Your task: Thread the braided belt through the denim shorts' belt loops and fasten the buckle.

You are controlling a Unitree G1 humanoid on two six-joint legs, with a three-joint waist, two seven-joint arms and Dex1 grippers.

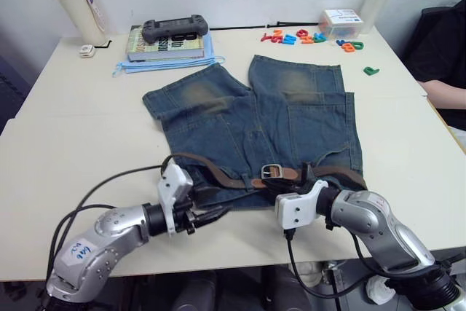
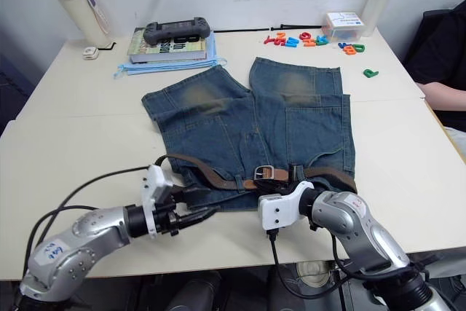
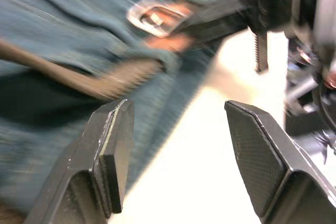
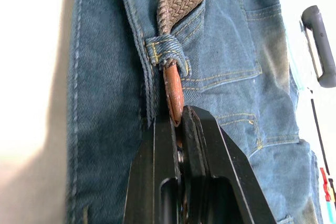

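Far desk [image 1: 65,129] edge: bottle [image 1: 75,9], game controller [image 1: 175,28] on book [image 1: 166,45], coloured letters [image 1: 298,36], small box [image 1: 341,23].

Near edge: we see bare table [image 1: 87,143] beside the denim shorts [image 1: 291,121], room to pass on the left.
Waistband: the braided belt [image 1: 218,172] and buckle [image 1: 271,171] lie across it, both grippers crowded close.
Far edge: book [image 1: 166,45], bottle [image 1: 76,9] and toy letters [image 1: 306,36] stand well apart.
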